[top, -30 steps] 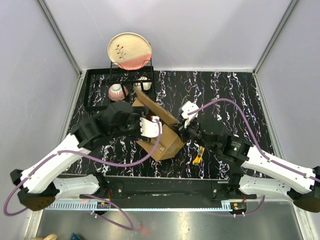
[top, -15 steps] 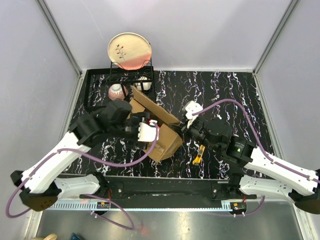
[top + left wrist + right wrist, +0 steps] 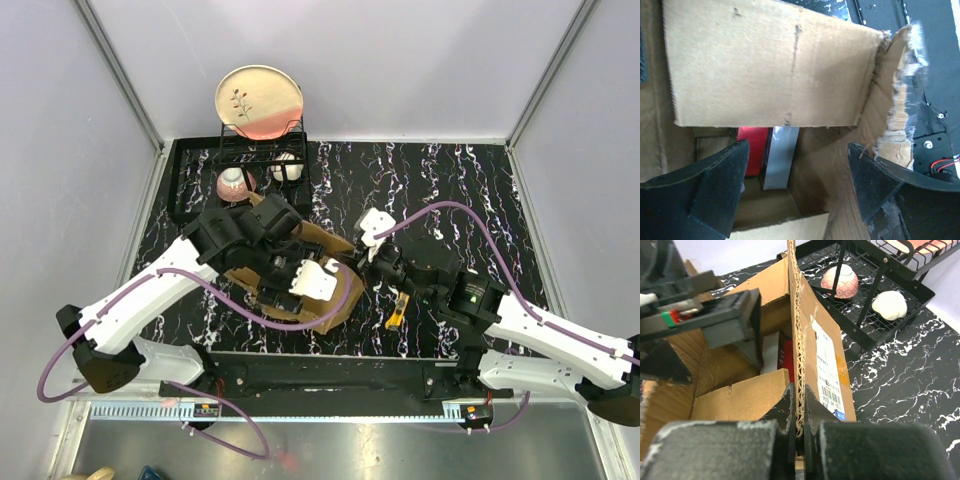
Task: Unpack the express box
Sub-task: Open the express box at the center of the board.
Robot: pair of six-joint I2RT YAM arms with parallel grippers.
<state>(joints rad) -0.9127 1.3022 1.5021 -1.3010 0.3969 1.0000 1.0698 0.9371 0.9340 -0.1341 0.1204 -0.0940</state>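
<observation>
Right, the box (image 3: 322,238) sits on the table (image 3: 470,180) near the middle, toward the near edge, between my two arms, with its top flaps open. My left gripper (image 3: 300,285) hangs over the open top. From the left wrist view its jaws are spread wide apart and hold nothing, one on either side of the opening, with a broad flap (image 3: 765,65) across the far part of the frame. Down inside I can see a red package (image 3: 752,149) and a grey one (image 3: 780,156) standing side by side and touching. The corner on the right of that view is torn and ragged.

My right gripper (image 3: 368,250) is at the right side of the box. The right wrist view shows its jaws closed on the upright edge of a cardboard wall (image 3: 799,340), pinching the corrugated sheet between them. A white shipping label (image 3: 827,371) is stuck on the outer face of that wall.

A yellow-and-black tool (image 3: 397,311) lies on the table just to the right of the box, under the right arm. At the far left stands a black wire rack (image 3: 195,185) holding a plate (image 3: 259,102) upright on top, with a pink bowl (image 3: 235,184) and a white bowl (image 3: 286,168) lower down.
</observation>
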